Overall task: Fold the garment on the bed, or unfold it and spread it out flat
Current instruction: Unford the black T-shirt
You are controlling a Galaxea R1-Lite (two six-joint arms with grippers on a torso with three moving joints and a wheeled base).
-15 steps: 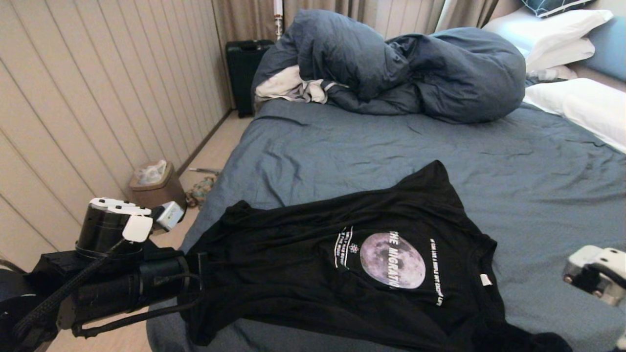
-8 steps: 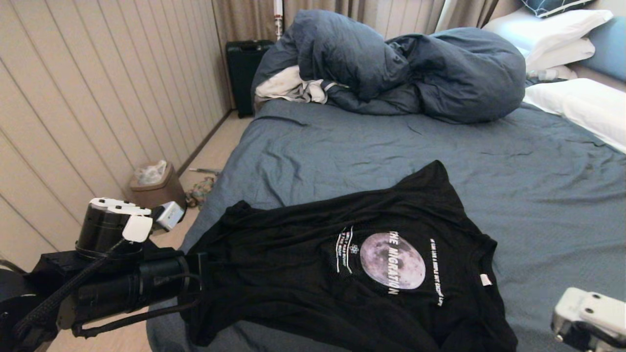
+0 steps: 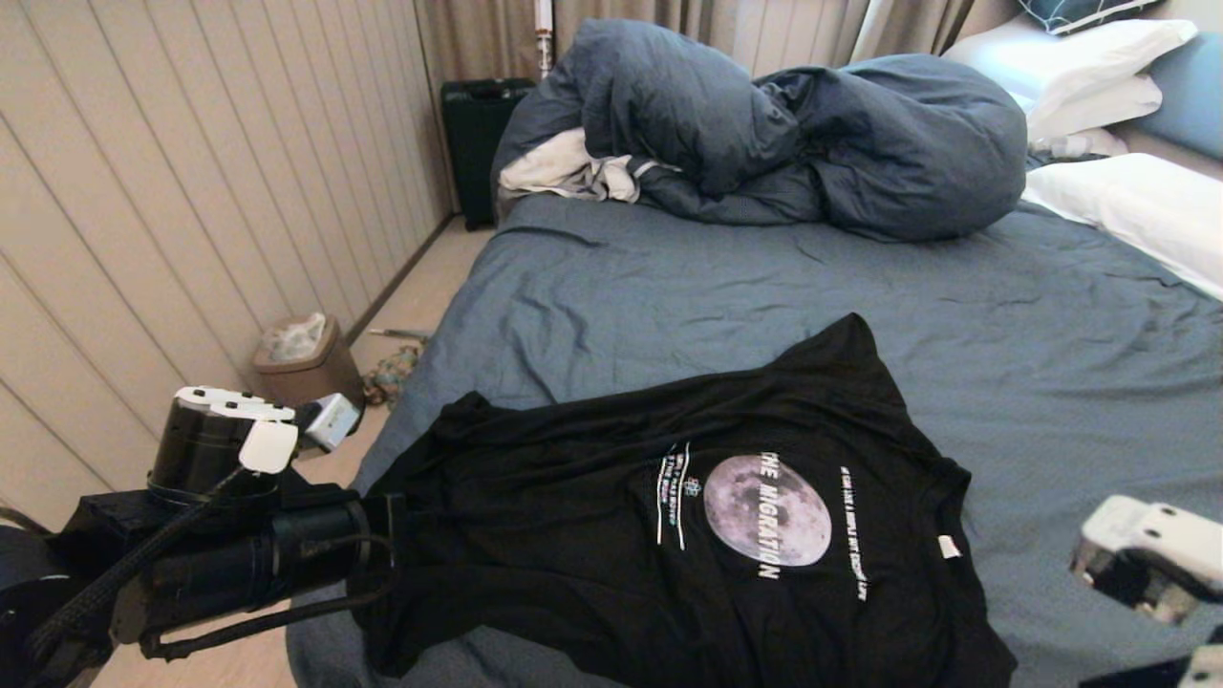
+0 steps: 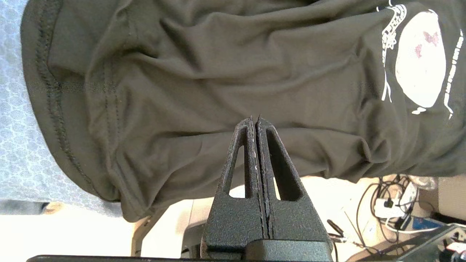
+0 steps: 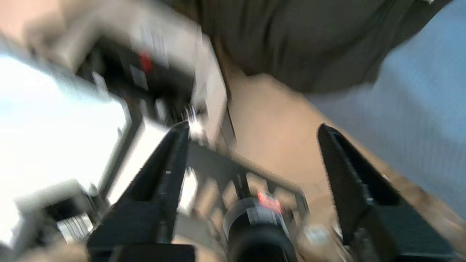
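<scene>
Across the near corner of the bed the garment lies print-up, mostly spread, its lower edge overhanging and rumpled; smoothing remains. The left hand is pressed together over its hem; the right hand hangs spread, empty.

The garment is made of thin, matt black cloth. The bed is covered in wrinkled slate-blue fabric.

Broad bare sheet of the bed lies open beyond the black T-shirt. The bunched duvet and pillows block the far end; the wall probably crowds the left side.
</scene>
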